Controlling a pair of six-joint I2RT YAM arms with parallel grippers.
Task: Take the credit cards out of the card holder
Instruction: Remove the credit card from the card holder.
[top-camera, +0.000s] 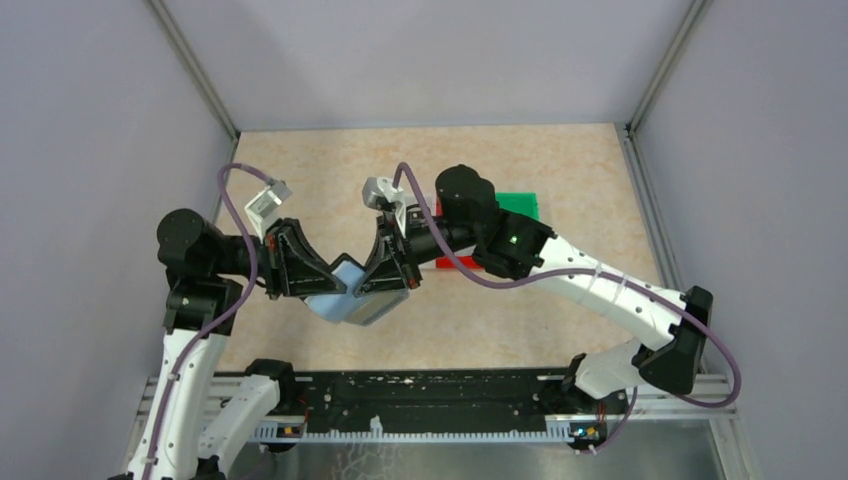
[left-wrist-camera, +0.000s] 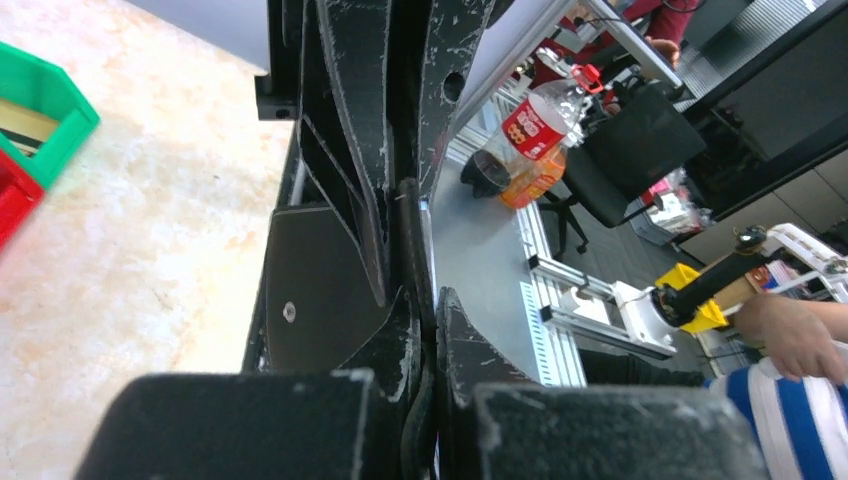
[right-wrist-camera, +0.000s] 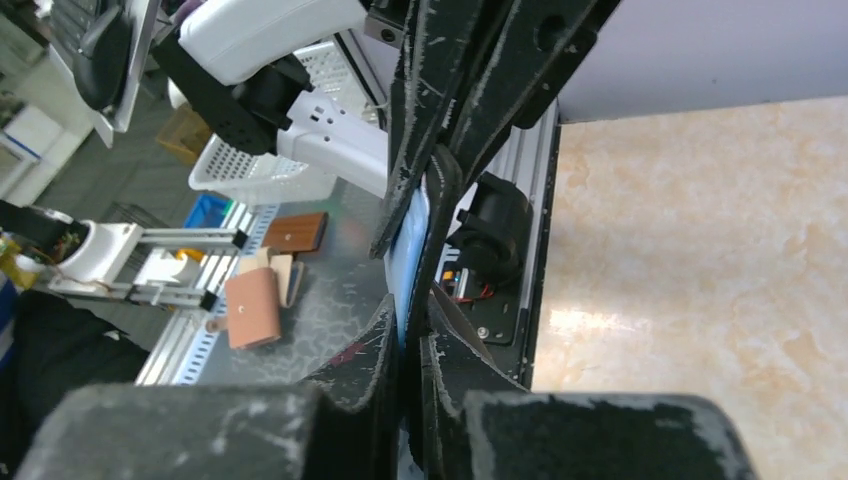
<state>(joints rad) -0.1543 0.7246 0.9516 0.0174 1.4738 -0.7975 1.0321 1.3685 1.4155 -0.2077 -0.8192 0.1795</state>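
Holding card holder (top-camera: 352, 298) open | long axis left-right | grey-blue inside upward

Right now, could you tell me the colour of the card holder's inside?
The card holder is light grey-blue inside; clearest in the top external view.

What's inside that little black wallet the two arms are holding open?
Pale grey-blue lining and a beige panel show inside the card holder, held in a V by the left gripper and right gripper. No card is visible; the fingers cover part of each flap.

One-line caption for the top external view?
The left gripper and right gripper pinch opposite flaps of the open card holder; green bin behind.
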